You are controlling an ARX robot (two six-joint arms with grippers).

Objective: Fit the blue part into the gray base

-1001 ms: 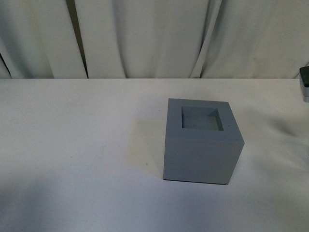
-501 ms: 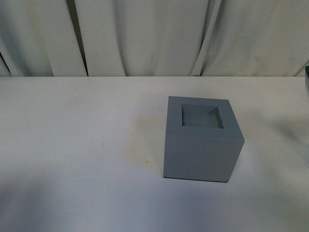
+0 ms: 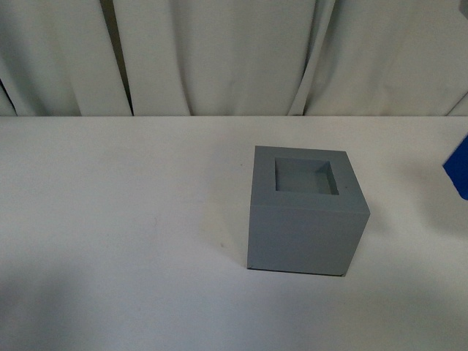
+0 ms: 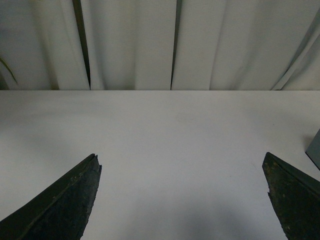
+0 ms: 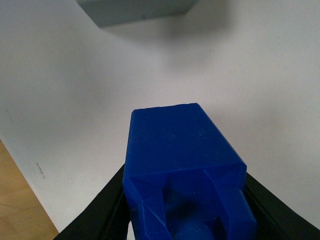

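Note:
The gray base (image 3: 307, 212) stands on the white table right of centre, its square recess facing up with nothing in it. A corner of the blue part (image 3: 459, 172) pokes in at the front view's right edge, off to the right of the base. In the right wrist view my right gripper (image 5: 185, 175) is shut on the blue part (image 5: 180, 150), which hangs above the table with the gray base (image 5: 135, 10) some way ahead. My left gripper (image 4: 182, 165) is open over bare table, and a sliver of the gray base (image 4: 315, 150) shows at that view's edge.
White curtains (image 3: 234, 55) hang behind the table's far edge. The right wrist view shows the table's edge with wooden floor (image 5: 20, 205) beyond it.
A corner of the blue part has come into the front view at the right edge, where a dark piece showed a second ago. The gray base has not moved.

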